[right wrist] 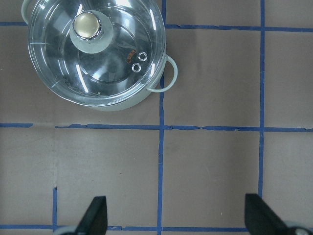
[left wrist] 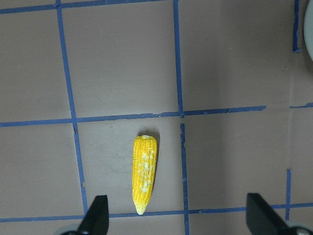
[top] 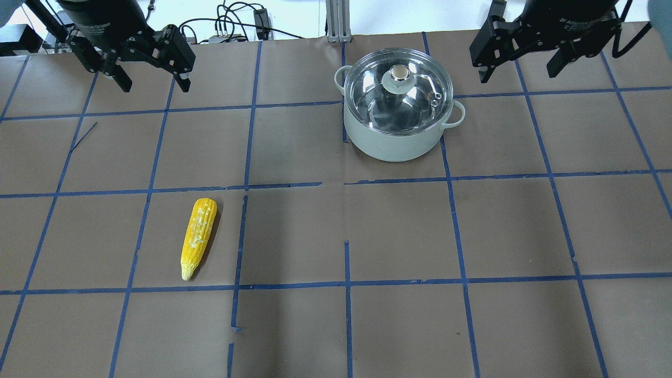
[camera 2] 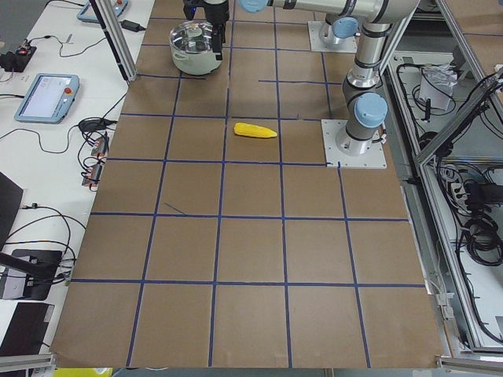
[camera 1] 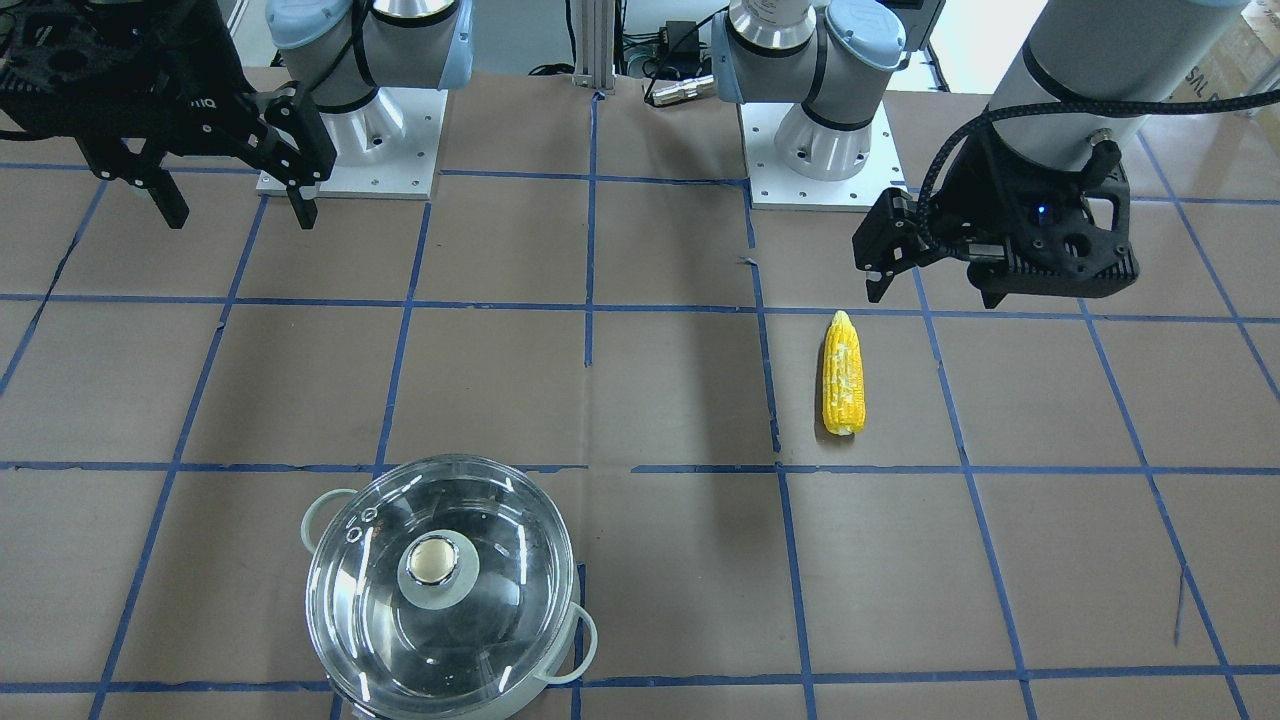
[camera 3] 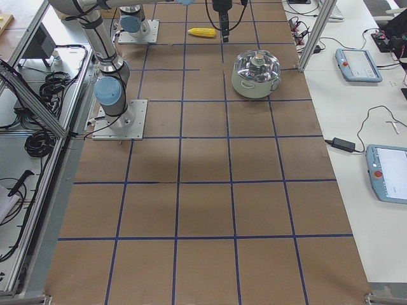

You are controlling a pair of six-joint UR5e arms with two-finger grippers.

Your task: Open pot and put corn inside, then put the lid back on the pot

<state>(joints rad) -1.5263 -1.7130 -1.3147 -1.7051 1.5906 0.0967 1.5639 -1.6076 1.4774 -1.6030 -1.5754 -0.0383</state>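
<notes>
My left gripper (top: 155,81) hangs with its two black fingers spread wide, grasping nothing; the tapered yellow corn cob (top: 198,237) lies flat below it, its point toward my base; my right gripper (top: 518,71) is likewise spread and empty, raised off to one side of the round pale-walled pot (top: 391,144) with loop handles; the domed clear-glass lid (top: 417,102) with its gold-topped knob sits closed on that pot; corn and pot lie well apart on the brown blue-taped table (top: 504,226).
</notes>
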